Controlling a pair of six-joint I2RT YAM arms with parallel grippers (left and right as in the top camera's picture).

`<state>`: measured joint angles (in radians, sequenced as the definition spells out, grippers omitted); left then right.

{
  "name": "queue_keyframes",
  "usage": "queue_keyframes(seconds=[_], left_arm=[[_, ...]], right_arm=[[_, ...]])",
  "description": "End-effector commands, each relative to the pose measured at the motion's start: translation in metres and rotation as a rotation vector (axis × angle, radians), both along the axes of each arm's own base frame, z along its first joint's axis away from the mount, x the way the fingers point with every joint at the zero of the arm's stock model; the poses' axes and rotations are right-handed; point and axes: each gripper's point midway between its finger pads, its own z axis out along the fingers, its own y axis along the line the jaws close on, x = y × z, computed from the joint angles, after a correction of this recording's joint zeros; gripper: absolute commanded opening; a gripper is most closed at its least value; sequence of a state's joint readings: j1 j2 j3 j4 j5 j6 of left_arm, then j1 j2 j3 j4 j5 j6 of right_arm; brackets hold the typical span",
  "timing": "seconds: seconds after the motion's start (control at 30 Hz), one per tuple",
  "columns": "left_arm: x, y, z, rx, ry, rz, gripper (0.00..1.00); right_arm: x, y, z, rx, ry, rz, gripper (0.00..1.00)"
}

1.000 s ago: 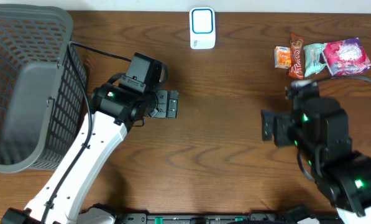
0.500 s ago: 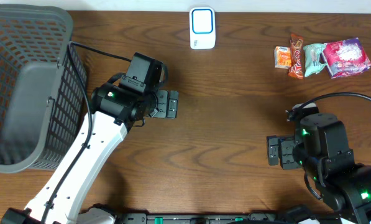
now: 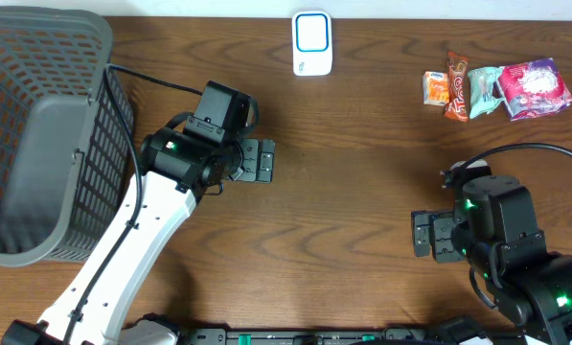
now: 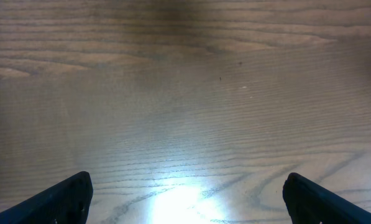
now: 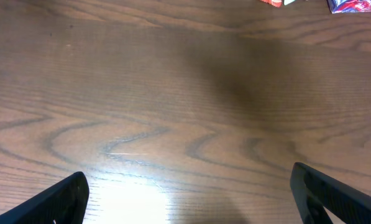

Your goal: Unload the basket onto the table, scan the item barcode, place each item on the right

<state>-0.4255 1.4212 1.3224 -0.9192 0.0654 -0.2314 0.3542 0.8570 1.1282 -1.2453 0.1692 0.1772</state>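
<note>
Several snack packets lie in a row at the table's back right: an orange one (image 3: pixel 437 88), a red-brown bar (image 3: pixel 457 84), a teal one (image 3: pixel 484 88) and a pink one (image 3: pixel 534 88). No barcode shows on them. A white scanner with a blue outline (image 3: pixel 312 43) sits at the back centre. My left gripper (image 3: pixel 259 160) (image 4: pixel 188 194) hangs open over bare wood left of centre, holding nothing. Near the front right, my right gripper (image 3: pixel 427 235) (image 5: pixel 188 194) is open and empty too, well short of the packets. The pink packet's edge (image 5: pixel 354 5) peeks in at the top of the right wrist view.
A large grey mesh basket (image 3: pixel 92 57) fills the left side of the table, close beside the left arm. Black cables run from the basket side to the left arm and loop over the right arm. Bare brown wood (image 3: pixel 353 163) lies between the two grippers.
The right arm has drawn back from near the packets toward the front edge, then stopped. The left arm has not moved. Both grippers stayed open.
</note>
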Motion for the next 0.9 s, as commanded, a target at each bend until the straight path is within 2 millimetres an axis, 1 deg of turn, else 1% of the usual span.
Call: queue_keyframes(seconds=[0.0,0.1,0.17,0.33,0.53,0.73,0.87], left_arm=[[0.001,0.002,0.000,0.004,0.002,0.004,0.98],[0.001,0.002,0.000,0.004,0.002,0.004,0.98],[0.001,0.002,0.000,0.004,0.002,0.004,0.98],[0.001,0.002,0.000,0.004,0.002,0.004,0.98],[0.001,0.002,0.000,0.004,0.002,0.004,0.98],[0.001,0.002,0.000,0.004,0.002,0.004,0.98],[0.001,0.002,0.000,0.004,0.002,0.004,0.98]], right_arm=[[0.002,0.001,-0.001,0.012,-0.007,-0.010,0.99],[0.008,-0.004,0.004,0.032,-0.064,-0.038,0.99],[0.008,-0.008,0.003,0.050,-0.090,-0.057,0.99],[0.008,-0.015,-0.015,0.117,-0.175,-0.095,0.99],[0.014,-0.005,-0.030,0.171,-0.375,0.022,0.99],[0.023,-0.009,-0.051,0.186,-0.529,0.011,0.99],[0.026,-0.009,-0.060,0.196,-0.619,0.017,0.99]])
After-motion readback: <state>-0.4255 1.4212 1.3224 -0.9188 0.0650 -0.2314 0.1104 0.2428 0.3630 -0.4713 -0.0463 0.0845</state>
